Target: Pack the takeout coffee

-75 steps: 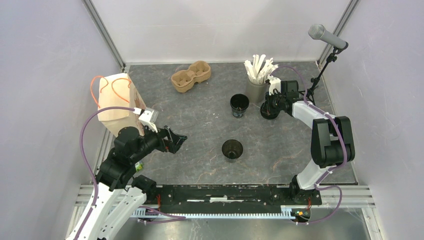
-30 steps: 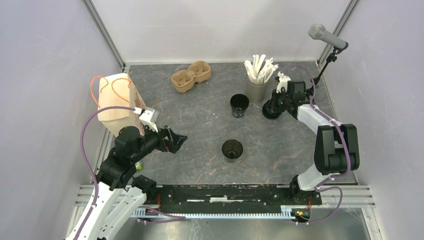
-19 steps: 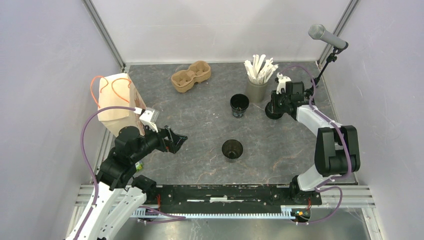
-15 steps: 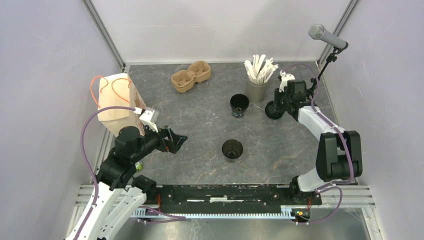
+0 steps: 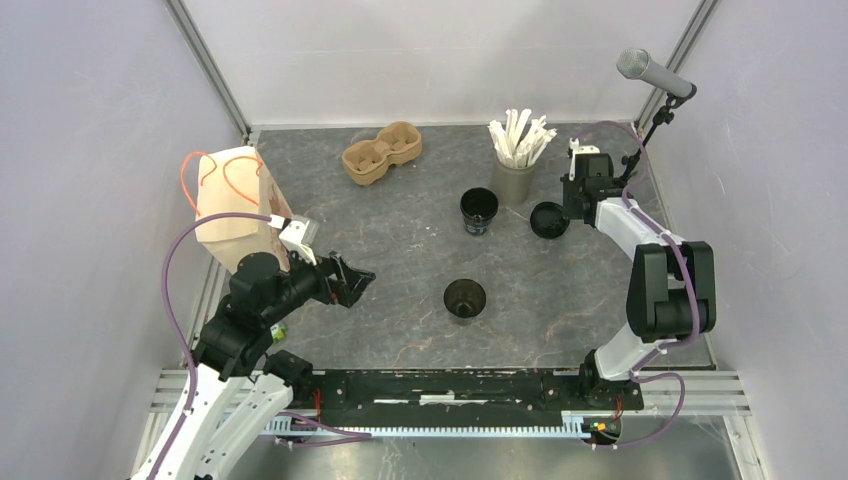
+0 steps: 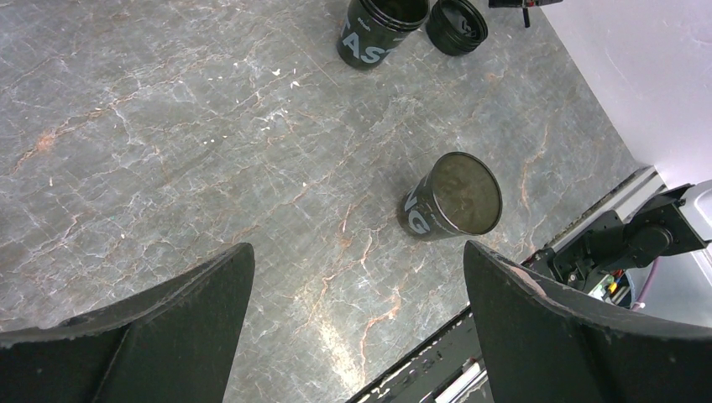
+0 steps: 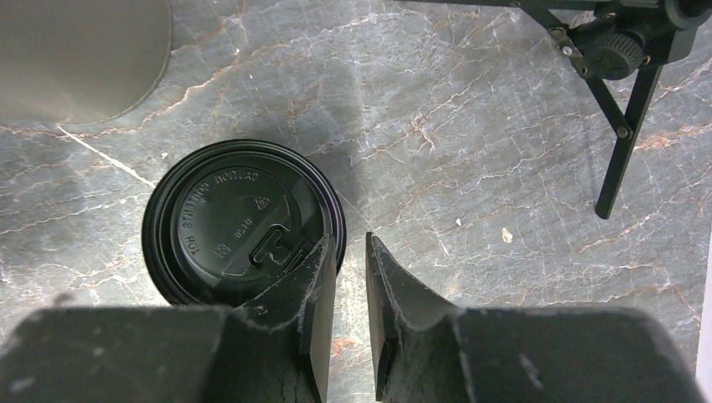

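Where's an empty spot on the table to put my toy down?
Biggest bare patch: mid-table, between the pulp carrier, the left gripper and the near cup. Also bare: right of the near cup. Crowded: far right, where stick cup, far cup, lid and right gripper cluster.

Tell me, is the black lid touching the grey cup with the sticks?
Apart. The right wrist view shows bare table between the black lid and the grey cup.

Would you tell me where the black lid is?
In the top view the lid lies far right, between the stick cup and the right gripper.
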